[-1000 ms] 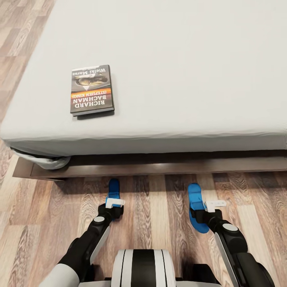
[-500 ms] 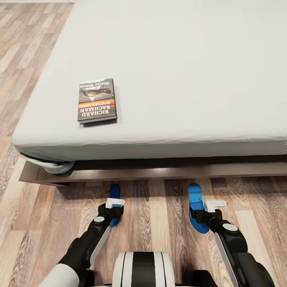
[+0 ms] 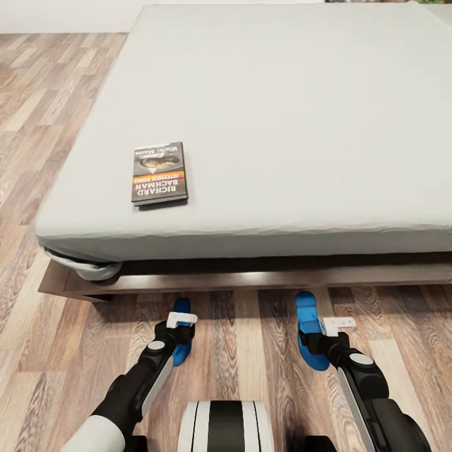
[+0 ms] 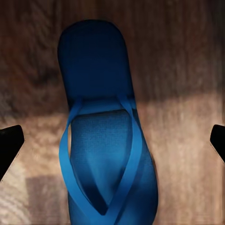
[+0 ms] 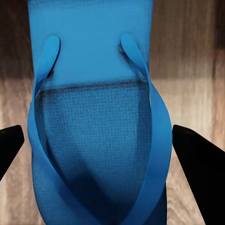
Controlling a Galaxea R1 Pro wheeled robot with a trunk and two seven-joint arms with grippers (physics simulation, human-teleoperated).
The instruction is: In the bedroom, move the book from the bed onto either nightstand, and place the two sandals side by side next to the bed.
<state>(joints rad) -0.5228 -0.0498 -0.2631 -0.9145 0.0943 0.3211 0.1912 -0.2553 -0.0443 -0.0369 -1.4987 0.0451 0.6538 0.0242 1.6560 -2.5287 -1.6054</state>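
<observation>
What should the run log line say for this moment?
book: on bed | sandals: left on floor, right held | left gripper: jaws open over sandal | right gripper: closed on sandal

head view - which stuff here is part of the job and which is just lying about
Part of the job:
- book on the bed
- left sandal on the floor, under the left gripper
- right sandal held in the right gripper

Just lying about:
- wood floor

The large light-grey bed (image 3: 282, 125) ran off the head view's right edge. Each of the 2 bright-blue flat sandals (image 3: 181, 342) (image 3: 311, 336) was partly covered there by an arm. In the right wrist view, the blue sandal's (image 5: 96, 117) ends were cropped.
</observation>
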